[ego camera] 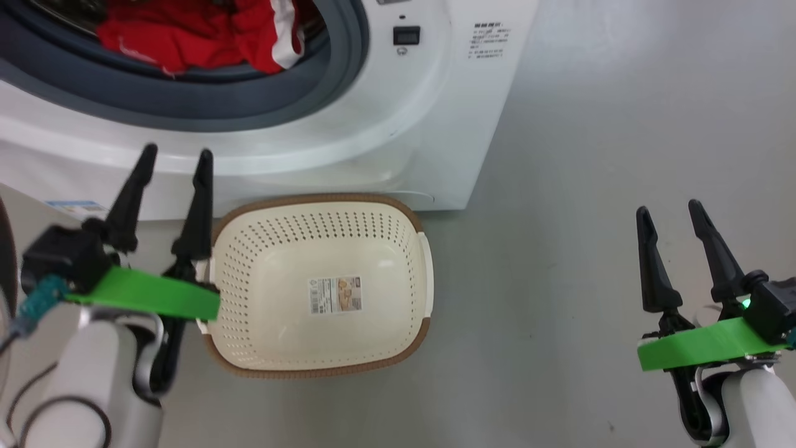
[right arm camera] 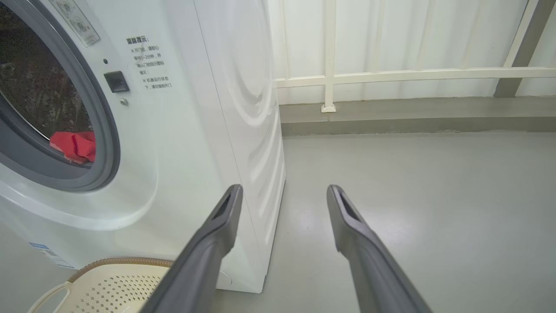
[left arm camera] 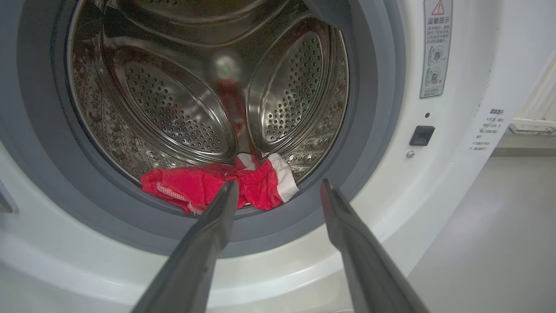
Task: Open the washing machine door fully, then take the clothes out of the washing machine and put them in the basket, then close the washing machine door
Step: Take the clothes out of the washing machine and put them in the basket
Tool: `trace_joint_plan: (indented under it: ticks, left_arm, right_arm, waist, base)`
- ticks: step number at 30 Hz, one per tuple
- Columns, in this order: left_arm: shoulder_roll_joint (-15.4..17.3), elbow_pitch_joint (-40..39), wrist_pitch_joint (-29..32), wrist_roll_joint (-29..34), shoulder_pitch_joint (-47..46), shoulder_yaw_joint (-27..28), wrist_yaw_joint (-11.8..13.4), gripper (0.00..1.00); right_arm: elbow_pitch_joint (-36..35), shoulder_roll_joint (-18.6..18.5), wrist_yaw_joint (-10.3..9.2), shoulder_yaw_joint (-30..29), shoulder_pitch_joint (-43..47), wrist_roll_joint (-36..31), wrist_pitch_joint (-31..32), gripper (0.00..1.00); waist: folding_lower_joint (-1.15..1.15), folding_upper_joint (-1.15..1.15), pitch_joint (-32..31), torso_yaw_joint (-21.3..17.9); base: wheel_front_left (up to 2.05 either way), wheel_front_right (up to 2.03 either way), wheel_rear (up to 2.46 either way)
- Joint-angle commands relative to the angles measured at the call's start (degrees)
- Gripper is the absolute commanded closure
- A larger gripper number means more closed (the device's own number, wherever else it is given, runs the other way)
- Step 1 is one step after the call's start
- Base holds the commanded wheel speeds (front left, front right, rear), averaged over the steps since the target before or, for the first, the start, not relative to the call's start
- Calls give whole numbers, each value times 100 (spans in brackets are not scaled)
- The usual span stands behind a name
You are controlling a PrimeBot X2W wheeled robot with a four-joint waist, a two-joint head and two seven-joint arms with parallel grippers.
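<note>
Your left gripper [ego camera: 176, 152]: head view, 8 o'clock. Its two dark fingers are spread wide and it is empty. The tips lie over the white front of the washing machine [ego camera: 404, 124], below the grey gasket [ego camera: 186, 99]. You cannot tell from here whether they touch the panel. In its own wrist view the fingers point at the lower lip of the open mouth, with the clothes [left arm camera: 195, 189] just past the left-hand tip, toward 12 o'clock.

Your right gripper [ego camera: 667, 208]: head view, 4 o'clock. It is also spread wide and empty, over grey floor [ego camera: 591, 124], well apart from the machine's side.

Clothes: a red bundle with white trim at 6 o'clock of the steel drum [left arm camera: 182, 104], against the gasket's inner edge. In head view they sit at 11 o'clock.

Basket [ego camera: 311, 200]: on the floor just in front of the machine, at centre of head view leaning toward 7 o'clock. Its 9 o'clock edge is hidden behind the left gripper's green band [ego camera: 149, 292]. The smooth bottom shows, with a paper label [ego camera: 336, 295] on it.
</note>
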Motion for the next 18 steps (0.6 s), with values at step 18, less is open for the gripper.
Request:
trace_joint_plan:
  ticks: [18]
  left_arm:
    - [607, 2514, -28, 620, -2690, 198, 29, 0]
  right_arm:
    - [-221, 54, 36, 212, -635, 4, -37, 0]
  waist:
    - [0, 0, 1157, -444]
  base:
    - [0, 0, 0]
